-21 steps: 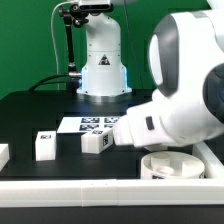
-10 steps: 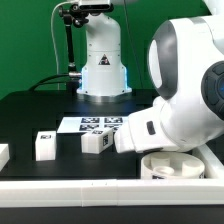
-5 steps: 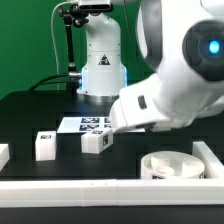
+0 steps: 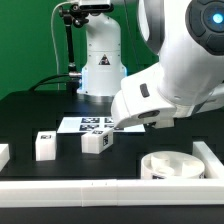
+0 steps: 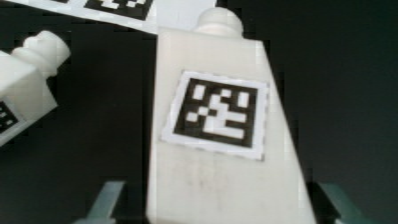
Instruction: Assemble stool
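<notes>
In the wrist view my gripper [image 5: 219, 207] is shut on a long white leg block [image 5: 214, 115] with a black-and-white tag; the fingers [image 5: 111, 200] press its two sides. A second leg block [image 5: 25, 72] lies on the black table below it. In the exterior view the raised arm [image 4: 165, 85] hides most of the gripper and of the held leg. The round ring-shaped seat [image 4: 171, 165] sits at the exterior view's front right. Two loose leg blocks [image 4: 95, 142] [image 4: 44, 146] stand on the table, and the end of the border rail's left side shows at the left edge.
The marker board [image 4: 88, 124] lies flat behind the loose legs and shows in the wrist view too [image 5: 128, 8]. The robot base [image 4: 101, 65] stands at the back. A long white border rail [image 4: 90, 186] runs along the front edge and both sides.
The arm has lifted a little from low beside the seat. The loose leg blocks have not moved.
</notes>
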Robot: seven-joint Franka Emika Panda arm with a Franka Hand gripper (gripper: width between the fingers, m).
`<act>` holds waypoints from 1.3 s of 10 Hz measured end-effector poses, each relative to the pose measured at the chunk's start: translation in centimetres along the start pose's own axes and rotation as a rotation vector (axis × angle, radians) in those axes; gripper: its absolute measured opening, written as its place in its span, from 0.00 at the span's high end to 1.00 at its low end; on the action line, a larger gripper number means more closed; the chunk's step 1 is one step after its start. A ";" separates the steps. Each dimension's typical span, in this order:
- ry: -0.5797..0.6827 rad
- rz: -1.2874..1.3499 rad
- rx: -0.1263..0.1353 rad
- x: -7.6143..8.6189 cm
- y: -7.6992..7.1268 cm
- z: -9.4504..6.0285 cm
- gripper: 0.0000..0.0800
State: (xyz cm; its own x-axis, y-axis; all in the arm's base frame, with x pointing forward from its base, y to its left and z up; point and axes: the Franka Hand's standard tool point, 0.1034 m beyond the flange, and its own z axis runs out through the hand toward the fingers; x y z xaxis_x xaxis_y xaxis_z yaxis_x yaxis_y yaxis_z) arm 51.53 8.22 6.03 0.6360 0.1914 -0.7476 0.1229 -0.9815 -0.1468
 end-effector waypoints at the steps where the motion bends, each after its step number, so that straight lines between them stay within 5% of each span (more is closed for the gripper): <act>1: 0.063 -0.003 -0.006 0.4 0.0 -1.5 0.59; 4: 0.267 -0.005 -0.026 1.0 -0.1 -5.9 0.59; 8: 0.553 0.000 -0.060 1.6 0.2 -6.3 0.59; 11: 0.811 -0.002 -0.087 1.8 0.2 -10.0 0.59; 13: 0.934 -0.002 -0.102 2.2 0.5 -9.2 0.59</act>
State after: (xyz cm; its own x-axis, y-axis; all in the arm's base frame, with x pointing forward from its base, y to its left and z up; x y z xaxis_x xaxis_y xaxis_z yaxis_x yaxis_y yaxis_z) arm 59.98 8.14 10.24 0.9841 0.1578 0.0816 0.1627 -0.9851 -0.0566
